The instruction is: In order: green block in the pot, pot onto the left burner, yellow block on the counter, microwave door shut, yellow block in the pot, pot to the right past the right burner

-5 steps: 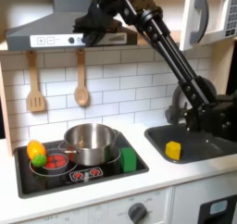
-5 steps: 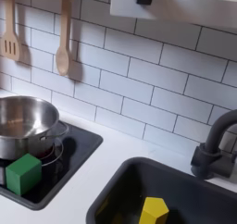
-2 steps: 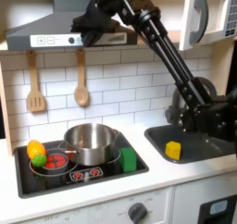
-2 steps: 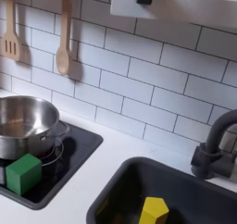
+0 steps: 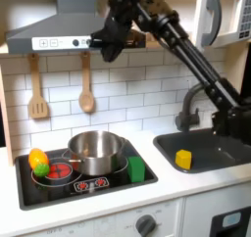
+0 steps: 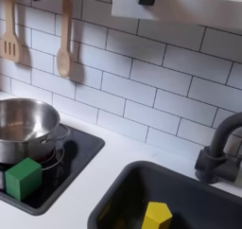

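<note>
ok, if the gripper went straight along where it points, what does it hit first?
The gripper points down, slightly toward the first exterior view's left. Probably the pot first, but depth is unclear, so it might meet the stove instead.

The black arm reaches high across the first exterior view, its gripper [image 5: 106, 45] pointing down, empty.

The pot [image 5: 95, 151] is polished metal with a mirror-like shine, while the green block [image 6: 24, 177] and the yellow block [image 6: 156, 215] look like smooth matt plastic. The hanging spatula and spoon are pale wood, the wall tiles [image 6: 142, 91] are glossy white, and the sink [image 6: 123, 200] is dark and matt — the surface [image 5: 108, 207] is a smooth pale plastic.
</note>
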